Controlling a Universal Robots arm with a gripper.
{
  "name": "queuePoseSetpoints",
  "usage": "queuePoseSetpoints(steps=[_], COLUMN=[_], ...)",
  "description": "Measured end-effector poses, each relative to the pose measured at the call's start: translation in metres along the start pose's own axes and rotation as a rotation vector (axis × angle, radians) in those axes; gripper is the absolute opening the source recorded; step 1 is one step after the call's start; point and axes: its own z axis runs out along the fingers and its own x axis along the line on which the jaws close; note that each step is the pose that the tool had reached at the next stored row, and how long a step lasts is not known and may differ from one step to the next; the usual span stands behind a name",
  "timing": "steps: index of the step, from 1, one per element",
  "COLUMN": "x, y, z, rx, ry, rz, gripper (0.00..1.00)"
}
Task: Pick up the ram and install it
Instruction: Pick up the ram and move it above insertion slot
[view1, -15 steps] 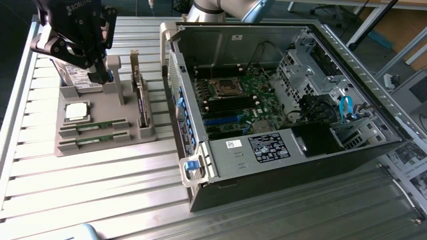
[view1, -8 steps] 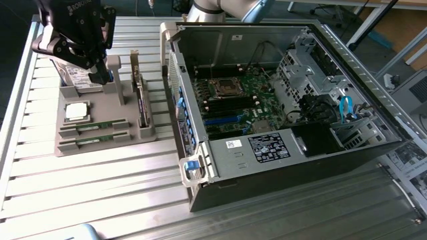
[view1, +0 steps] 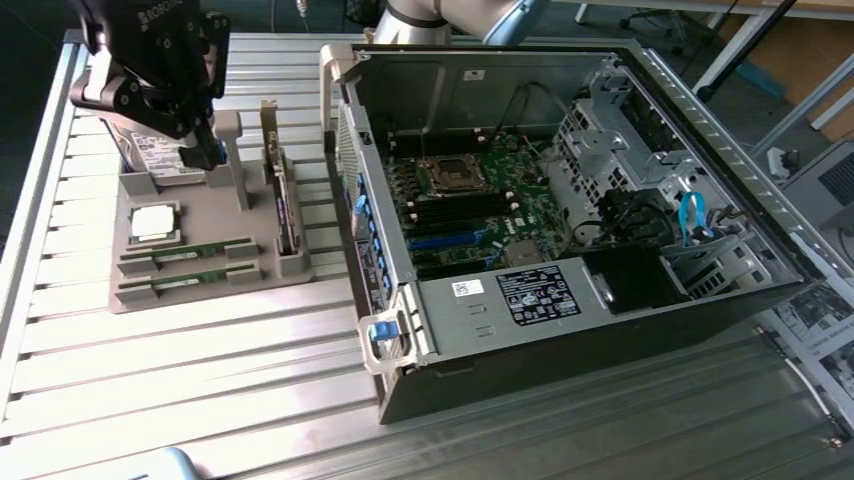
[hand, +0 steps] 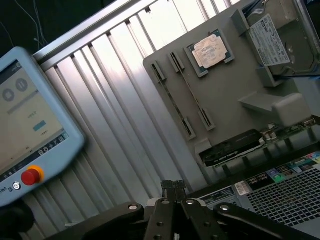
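Tabletop: ribbed silver aluminium tabletop (view1: 200, 380), stretching out under the fingers (hand: 167, 186) and carrying the lot.
Case: big black-and-grey computer case (view1: 534, 370), lying open with its green motherboard (view1: 494, 190) on show. It sits well away from the fingers, on the exterior view's right.
Pendant: pale blue touchscreen pendant with a red button (hand: 30, 125), resting on the tabletop well apart from the fingers.
Holder: flat grey plastic parts holder (view1: 220, 225), right below the fingers.
Hard drive: grey hard drive with a white label (hand: 272, 40), propped at the holder's far end from the fingers.
Ram: long thin green ram stick with a white label (view1: 187, 252), lying in a slot at the holder's end nearest the fingers. A second ram stick (view1: 187, 283) lies just beside it, and neither is touched.
Processor: square silver processor chip (view1: 154, 222), seated between the hard drive and the ram.
Fingers: black, pressed tight together, gripping nothing, up above the holder.
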Motion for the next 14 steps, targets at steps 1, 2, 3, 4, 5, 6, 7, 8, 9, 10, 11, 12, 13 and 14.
queuePoseSetpoints(steps=[1,2,3,4,5,6,7,8,9,10,11,12,13,14], x=[0.0000,0.0000,0.0000,0.0000,0.0000,0.0000,0.0000,0.0000,0.0000,0.0000,0.0000,0.0000,0.0000,0.0000], y=[0.0000,0.0000,0.0000,0.0000,0.0000,0.0000,0.0000,0.0000,0.0000,0.0000,0.0000,0.0000,0.0000,0.0000], z=[0.0000,0.0000,0.0000,0.0000,0.0001,0.0001,0.0001,0.0001,0.0001,0.0001,0.0001,0.0001,0.0001,0.0002], rx=[0.0015,0.0028,0.0052,0.0069,0.0083,0.0100,0.0116,0.0129,0.0145,0.0157,0.0172,0.0185,0.0199,0.0215], ry=[0.0006,0.0012,0.0023,0.0030,0.0036,0.0043,0.0051,0.0057,0.0064,0.0069,0.0074,0.0080,0.0087,0.0094], rz=[-0.006,-0.011,-0.021,-0.028,-0.034,-0.040,-0.047,-0.052,-0.059,-0.064,-0.070,-0.076,-0.081,-0.087], gripper=[0.10,0.10,0.10,0.10,0.10,0.10,0.10,0.10,0.10,0.10,0.10,0.10,0.10,0.10])
